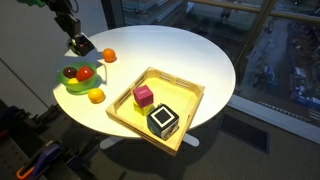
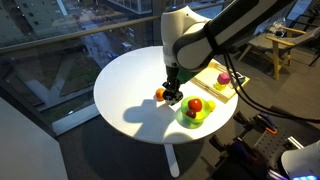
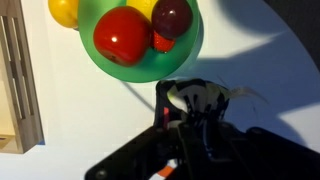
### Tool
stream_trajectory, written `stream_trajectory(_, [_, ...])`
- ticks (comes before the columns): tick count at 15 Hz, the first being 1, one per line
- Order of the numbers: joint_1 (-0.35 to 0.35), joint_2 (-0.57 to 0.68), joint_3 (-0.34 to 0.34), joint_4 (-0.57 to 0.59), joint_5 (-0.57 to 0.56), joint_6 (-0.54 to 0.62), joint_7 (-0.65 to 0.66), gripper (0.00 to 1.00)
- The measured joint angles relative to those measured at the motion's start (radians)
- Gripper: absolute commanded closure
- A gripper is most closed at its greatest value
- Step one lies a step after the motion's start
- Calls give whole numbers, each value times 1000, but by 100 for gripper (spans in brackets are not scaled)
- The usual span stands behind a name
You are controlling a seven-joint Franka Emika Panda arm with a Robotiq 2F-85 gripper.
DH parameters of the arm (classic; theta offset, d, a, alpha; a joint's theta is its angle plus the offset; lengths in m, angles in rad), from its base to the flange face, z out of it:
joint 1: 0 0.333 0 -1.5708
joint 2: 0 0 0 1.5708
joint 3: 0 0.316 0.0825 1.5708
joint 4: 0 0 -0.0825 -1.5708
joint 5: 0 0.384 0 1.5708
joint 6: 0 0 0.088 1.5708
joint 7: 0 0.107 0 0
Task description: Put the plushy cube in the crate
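The plushy cube (image 1: 82, 46) is a small dark grey and white lump at the far side of the round white table, just behind the green plate. My gripper (image 1: 78, 40) is shut on it. In the wrist view the cube (image 3: 190, 96) shows as a whitish lump between my dark fingers (image 3: 188, 106). It also shows in an exterior view (image 2: 173, 99) under my gripper (image 2: 173, 91). The yellow wooden crate (image 1: 178, 80) stands across the table; it also shows in an exterior view (image 2: 212, 72) and at the wrist view's left edge (image 3: 12, 80).
The green plate (image 1: 64, 88) holds red, dark red and yellow fruit and lies beside my gripper. An orange and a yellow fruit (image 1: 108, 55) (image 1: 96, 95) lie beside the plate. A pink cube (image 1: 143, 95) and a black cube with white squares (image 1: 163, 122) sit in the crate.
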Motion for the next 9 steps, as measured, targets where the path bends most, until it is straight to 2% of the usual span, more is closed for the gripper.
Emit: stream_trajectory(9, [-95, -153, -6, -125, 19, -5, -4, 93])
